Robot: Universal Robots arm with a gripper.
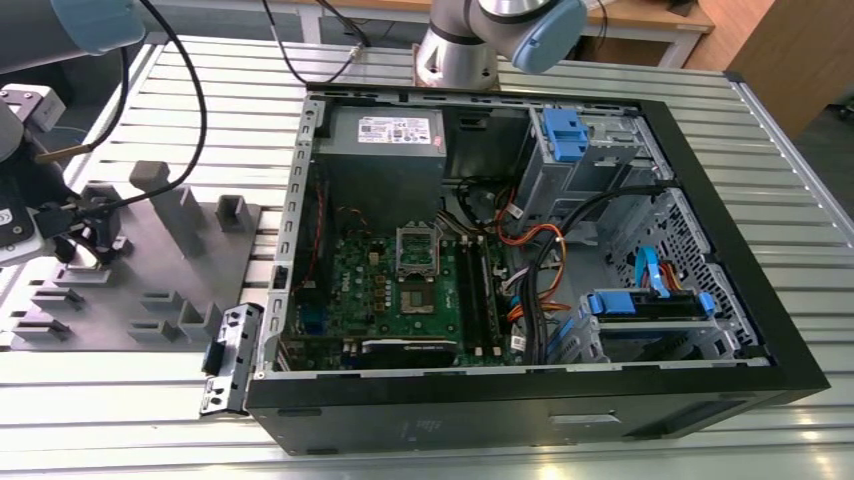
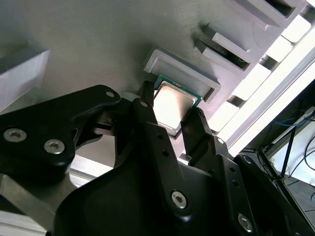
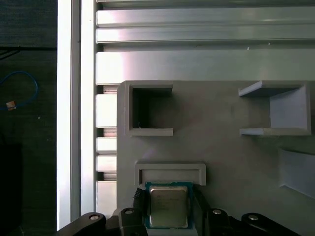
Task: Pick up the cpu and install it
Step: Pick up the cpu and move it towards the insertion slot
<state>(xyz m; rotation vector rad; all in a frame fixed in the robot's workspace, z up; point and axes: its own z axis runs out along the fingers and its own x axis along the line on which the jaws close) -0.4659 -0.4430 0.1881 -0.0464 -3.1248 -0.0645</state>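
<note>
Letting go of the cpu (image 3: 169, 206) at two opposite edges, the gripper (image 3: 168, 194) has one black finger at each side of the chip, and the claw is opening. In the first wrist view the cpu faces the camera squarely, with its silvery metal top and thin green rim in plain sight. It sits just beside a low U-shaped ledge (image 3: 170, 169) moulded into the grey tray (image 3: 236, 152). Whether the chip rests on the tray or hangs a little above it, I cannot tell. Beyond the ledge stand two open-sided blocks (image 3: 150, 132) of the same grey plastic, well apart from each other. In the second wrist view the chip appears between the two fingertips (image 2: 146, 96), one corner reaching over the ledge's recess, with the tray surface behind it. In the exterior view the gripper hangs over the tray at the exterior view's left, among the upright blocks there. The tray lies on a slatted metal table (image 1: 134, 420). To the right of the tray, the open computer case (image 1: 534, 410) lies on its side on the same table. Inside it, the silver socket frame (image 1: 416, 248) on the green board is well apart from the gripper and the chip. The arm (image 1: 461, 55) rises from the table at the far side of the case.
</note>
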